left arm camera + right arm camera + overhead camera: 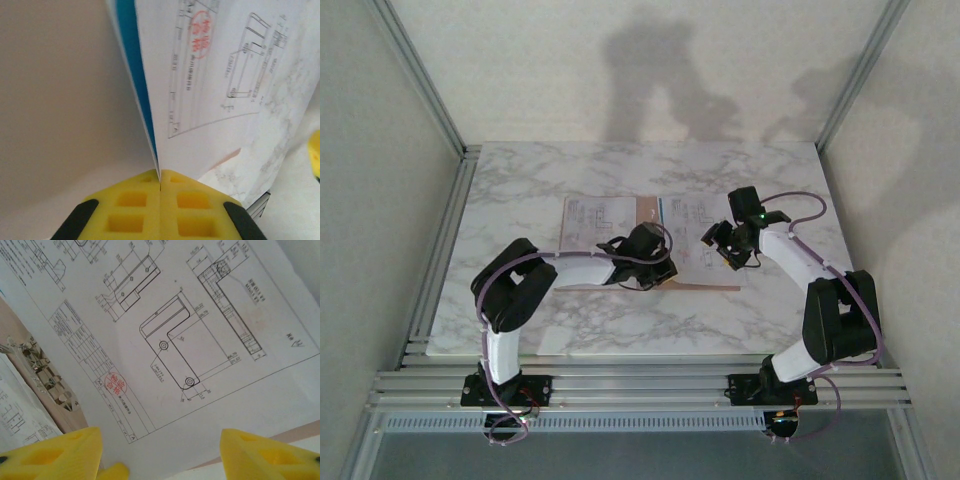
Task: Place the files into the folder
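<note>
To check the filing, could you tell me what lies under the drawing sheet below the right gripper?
The folder shows past the edges of the sheet, so the sheet lies on it. Whether anything else lies between them is covered. The right gripper hangs open above.

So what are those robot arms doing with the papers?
They're filing papers. The left end effector is shut on the edge of a sheet with a blue strip. The right end effector is open above the same printed sheet, which lies on the open folder on the marble table.
</note>
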Controlling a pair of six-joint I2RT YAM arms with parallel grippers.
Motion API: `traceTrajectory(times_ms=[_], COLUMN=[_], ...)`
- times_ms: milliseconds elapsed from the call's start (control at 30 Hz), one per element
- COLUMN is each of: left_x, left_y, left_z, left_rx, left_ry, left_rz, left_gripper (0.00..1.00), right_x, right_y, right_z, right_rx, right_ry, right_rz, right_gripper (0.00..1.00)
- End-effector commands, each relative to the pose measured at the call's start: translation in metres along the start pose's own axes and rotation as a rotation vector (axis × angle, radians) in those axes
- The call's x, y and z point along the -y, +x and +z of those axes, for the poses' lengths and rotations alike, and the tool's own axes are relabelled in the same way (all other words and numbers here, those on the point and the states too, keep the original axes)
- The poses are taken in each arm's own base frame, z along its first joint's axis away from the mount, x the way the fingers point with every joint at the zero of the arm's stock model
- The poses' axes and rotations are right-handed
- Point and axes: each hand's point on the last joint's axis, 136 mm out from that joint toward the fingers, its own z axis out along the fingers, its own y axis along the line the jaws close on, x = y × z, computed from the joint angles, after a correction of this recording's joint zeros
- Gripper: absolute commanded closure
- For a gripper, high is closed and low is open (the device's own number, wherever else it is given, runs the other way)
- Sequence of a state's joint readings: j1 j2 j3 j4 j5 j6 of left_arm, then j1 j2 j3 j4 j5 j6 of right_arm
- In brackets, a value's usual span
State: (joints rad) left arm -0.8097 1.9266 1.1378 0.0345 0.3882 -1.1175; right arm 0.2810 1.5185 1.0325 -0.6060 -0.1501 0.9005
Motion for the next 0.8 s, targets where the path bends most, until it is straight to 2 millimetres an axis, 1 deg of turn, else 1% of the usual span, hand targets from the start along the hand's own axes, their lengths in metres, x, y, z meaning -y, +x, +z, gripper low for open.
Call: traceTrajectory(times_ms=[0,167,433,533,767], left_x=[0.011,-0.005,-0.017,-0.016,-0.01], left_y=[-0.002,-0.003,0.0,0.005,0.015], left_z=[-0.003,-0.004,-0.009,-0.008,0.004], left_rx=[0.026,0.034,0.041,0.014,-0.059], left_ry=[-0.021,-0.041,-0.015,0.022,0.053], left_rz=[0.064,0.02,-0.041,-0.051,-0.043], left_gripper=[1.0,1.0,1.0,1.0,1.0], right_x=[0.007,0.007,0.009,0.011,0.012], right_y=[0.002,0.003,0.005,0.006,0.007], right_z=[0.004,0.004,0.007,0.009,0.01], right_rx=[-0.004,-0.008,-0.02,-0.027,-0.029], right_ry=[0.017,0.015,0.019,0.024,0.022], right_rz=[-0.007,-0.007,-0.01,-0.009,-0.006], right_gripper=[0.36,0.36,0.36,0.36,0.36])
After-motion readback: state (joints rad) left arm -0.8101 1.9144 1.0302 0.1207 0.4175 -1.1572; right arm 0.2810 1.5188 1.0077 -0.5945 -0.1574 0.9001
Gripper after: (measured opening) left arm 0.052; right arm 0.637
